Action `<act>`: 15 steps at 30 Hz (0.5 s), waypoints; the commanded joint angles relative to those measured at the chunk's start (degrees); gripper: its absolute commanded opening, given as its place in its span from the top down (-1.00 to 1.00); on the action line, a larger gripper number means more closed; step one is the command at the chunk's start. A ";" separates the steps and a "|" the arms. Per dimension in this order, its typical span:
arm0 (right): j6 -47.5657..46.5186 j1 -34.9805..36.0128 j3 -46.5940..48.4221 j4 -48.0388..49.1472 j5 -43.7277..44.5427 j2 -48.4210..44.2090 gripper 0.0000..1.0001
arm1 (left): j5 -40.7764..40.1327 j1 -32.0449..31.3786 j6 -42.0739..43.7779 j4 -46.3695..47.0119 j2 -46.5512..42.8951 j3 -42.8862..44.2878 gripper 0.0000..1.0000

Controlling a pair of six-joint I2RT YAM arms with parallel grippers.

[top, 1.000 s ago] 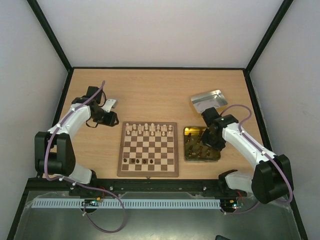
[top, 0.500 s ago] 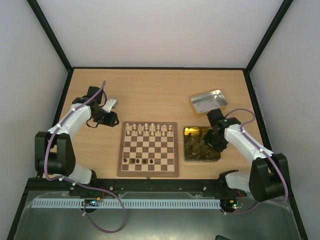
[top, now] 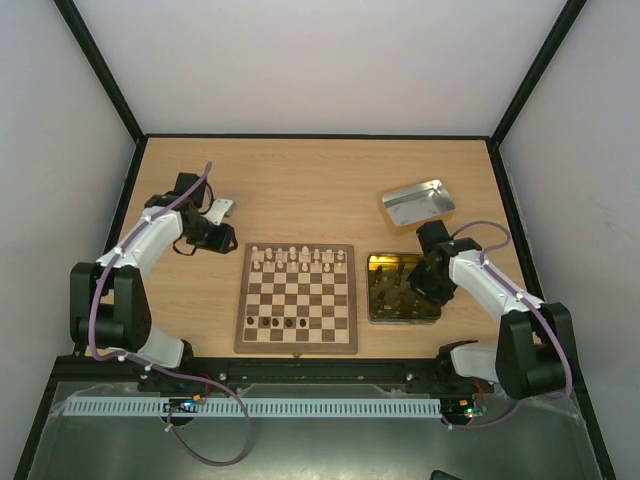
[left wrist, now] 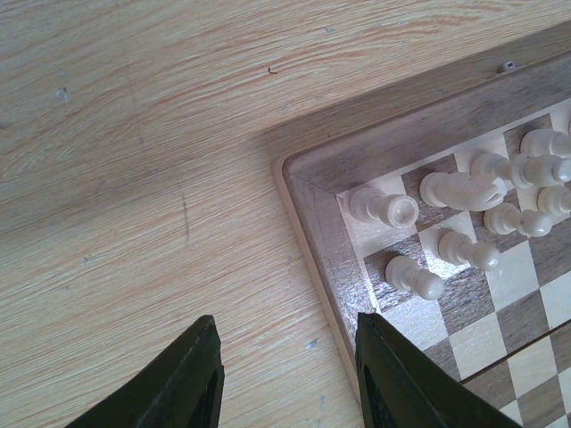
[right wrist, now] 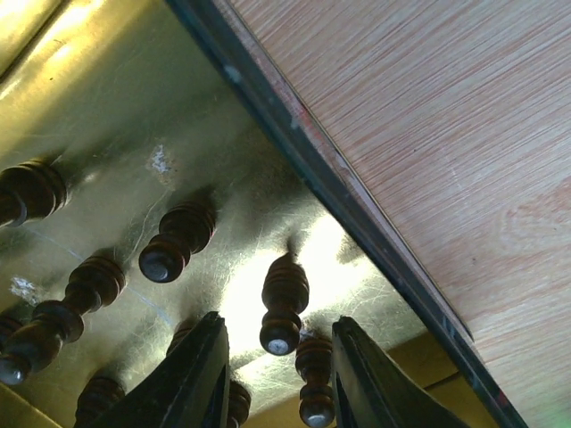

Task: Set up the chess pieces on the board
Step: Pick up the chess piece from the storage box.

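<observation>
The right gripper (right wrist: 277, 379), jaws apart on its bent arm, hangs inside the gold tin (right wrist: 98, 98), straddling one dark brown chess piece (right wrist: 284, 303) among others. The left gripper (left wrist: 290, 383), likewise parted, hovers over the table (left wrist: 134, 178) beside a corner of the board (left wrist: 321, 241), where cream pieces (left wrist: 384, 207) cluster.

Pale wood-grain table (top: 320, 180), evenly lit; plain white walls (top: 320, 60) on three sides; black frame bars (top: 103, 70) at the corners; black rail (top: 300, 372) along near edge; grey surface (top: 320, 450) below, with white slotted strip (top: 300, 408).
</observation>
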 commanded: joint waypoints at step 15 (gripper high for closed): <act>-2.19 -1.83 -1.21 1.56 0.41 2.12 0.63 | -0.51 -0.50 0.05 -1.29 1.41 0.91 0.16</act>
